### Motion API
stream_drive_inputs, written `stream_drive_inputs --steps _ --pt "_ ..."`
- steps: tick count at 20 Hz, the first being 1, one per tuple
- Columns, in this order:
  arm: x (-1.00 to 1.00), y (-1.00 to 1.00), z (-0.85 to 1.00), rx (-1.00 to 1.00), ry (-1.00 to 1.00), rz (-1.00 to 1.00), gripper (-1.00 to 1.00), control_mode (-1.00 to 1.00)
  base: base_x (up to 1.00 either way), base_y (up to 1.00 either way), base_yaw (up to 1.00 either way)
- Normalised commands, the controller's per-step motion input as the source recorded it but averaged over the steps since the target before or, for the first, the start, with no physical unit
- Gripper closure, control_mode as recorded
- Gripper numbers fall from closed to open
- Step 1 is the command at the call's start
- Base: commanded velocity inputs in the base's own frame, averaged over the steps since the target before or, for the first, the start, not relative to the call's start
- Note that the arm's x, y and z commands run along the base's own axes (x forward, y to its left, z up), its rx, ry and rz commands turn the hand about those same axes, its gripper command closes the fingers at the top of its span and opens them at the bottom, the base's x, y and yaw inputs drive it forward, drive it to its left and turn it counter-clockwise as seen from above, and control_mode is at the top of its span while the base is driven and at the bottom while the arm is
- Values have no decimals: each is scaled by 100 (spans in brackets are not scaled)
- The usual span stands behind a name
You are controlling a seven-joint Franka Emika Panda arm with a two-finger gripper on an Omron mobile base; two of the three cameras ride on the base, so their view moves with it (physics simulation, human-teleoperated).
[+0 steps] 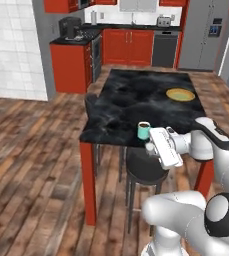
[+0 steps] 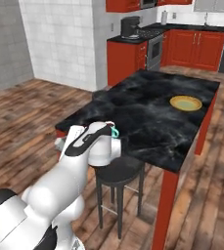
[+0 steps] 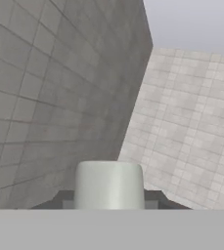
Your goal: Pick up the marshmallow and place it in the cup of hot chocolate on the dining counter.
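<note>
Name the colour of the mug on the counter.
Teal mug, brown inside; clearest in the left base view.

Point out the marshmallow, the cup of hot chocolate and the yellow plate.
marshmallow [image 3: 108, 185]: hand view, front of its white side.
cup of hot chocolate [image 1: 143, 131]: left base view, teal outer wall.
yellow plate [image 1: 180, 94]: left base view, its centre.

We find no legible text, label, brand, number or sign on any surface here. The small panel on the refrigerator [image 1: 214, 29] door is too blurred for us to tell whether it carries characters.
</note>
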Motion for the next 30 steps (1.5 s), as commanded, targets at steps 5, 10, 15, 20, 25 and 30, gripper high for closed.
stream_drive_inputs --steps 5,10,15,20,25,30 --pt "0 0 0 0 0 0 100 100 62 4 -23" --pt "0 0 0 0 0 0 100 100 64 34 -32" --pt "0 0 0 0 0 0 100 100 72 51 -33" --pt "0 0 0 0 0 0 100 100 74 40 -34" --pt "0 0 0 0 0 0 100 100 58 7 -34" --pt "0 0 0 0 0 0 100 100 52 0 -35"
